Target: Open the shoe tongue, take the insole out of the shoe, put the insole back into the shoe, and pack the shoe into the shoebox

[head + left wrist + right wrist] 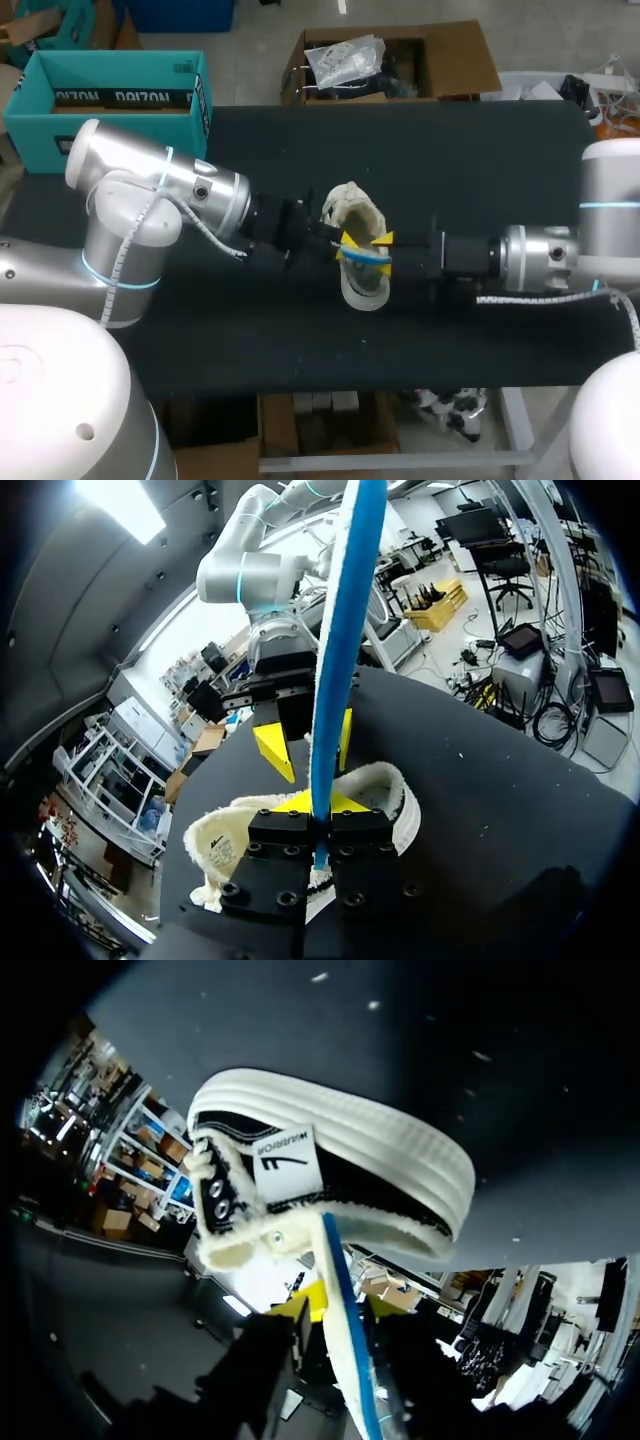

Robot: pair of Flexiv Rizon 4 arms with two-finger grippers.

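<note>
The left gripper (318, 820) is over the opening of the shoe (352, 208), its fingers pressed together on the lower end of the insole (345, 630). The insole stands on edge, blue on one face and white on the other, and rises out of the shoe's fleecy mouth between those fingers.

Just past the shoe from there, further up the insole, is the right gripper (310, 745). Its yellow tips are spread, one on each side of the insole. A dark gap shows between one tip and the blue face; the other tip sits right at the insole's edge. In the right wrist view the same strip runs out ahead between the two tips, toward the shoe's ribbed white sole and black side.

In the head view the two arms meet over the shoe, the left coming in from the shoe's left and the right from its right. The shoe rests on the dark table (480, 160), with its pale lined end on the far side and its rounded end on the near side.

Well apart from the shoe, beyond it and to its left, the teal shoebox (40, 130) stands open at the table's far corner.
</note>
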